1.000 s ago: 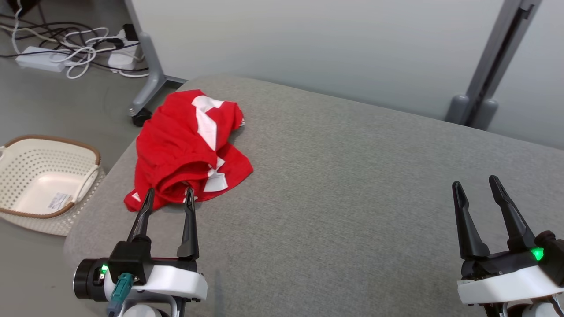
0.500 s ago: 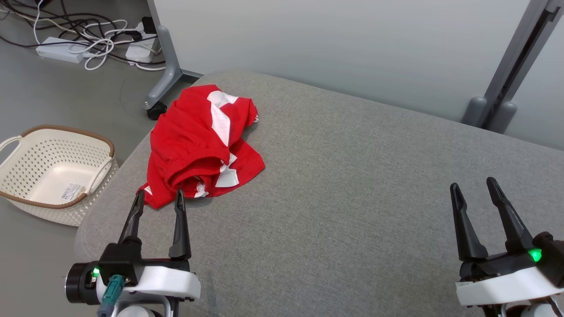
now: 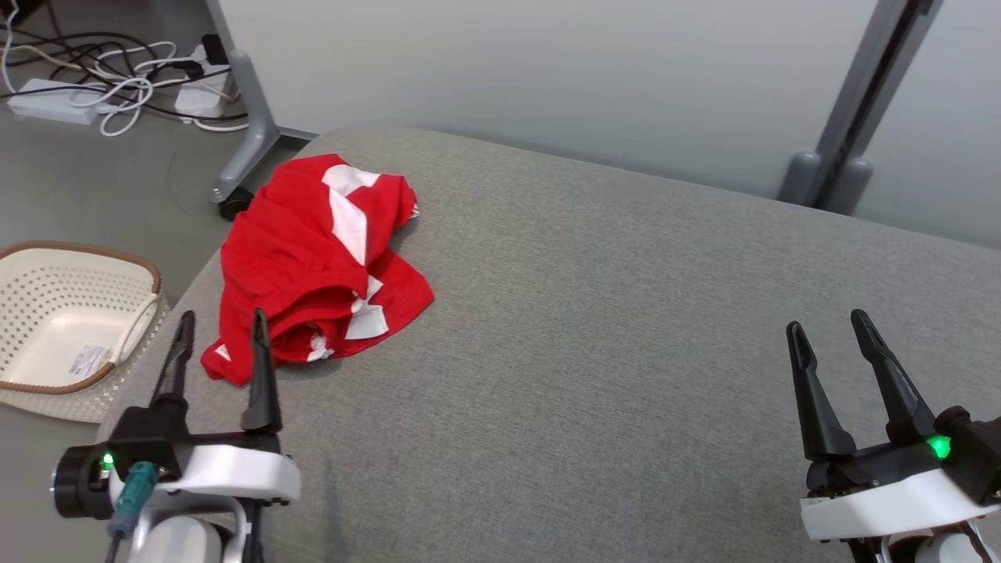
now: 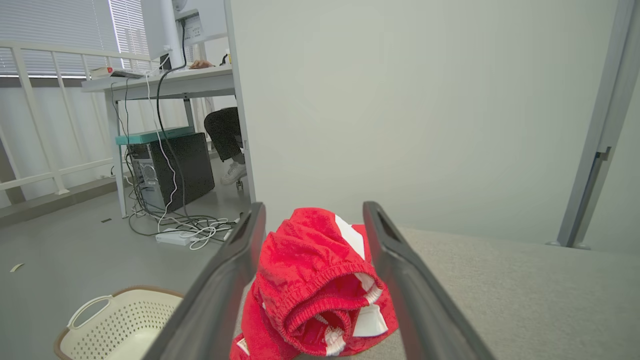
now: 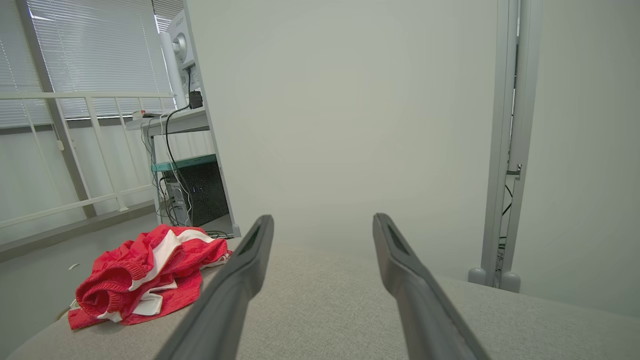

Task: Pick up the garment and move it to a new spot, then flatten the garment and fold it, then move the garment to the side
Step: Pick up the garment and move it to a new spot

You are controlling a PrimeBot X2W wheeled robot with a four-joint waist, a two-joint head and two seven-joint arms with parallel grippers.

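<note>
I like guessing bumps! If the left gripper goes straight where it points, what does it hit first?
Probably the white partition: the left gripper points over the red garment towards it, though how near is unclear.

Noted open cushion surface (image 3: 626,313) from 1 to 5 o'clock of garment (image 3: 305,250). Found basket (image 3: 47,305) on floor (image 3: 78,188) at its 9 o'clock, wheeled partition leg (image 3: 249,125) at 11 o'clock.
</note>
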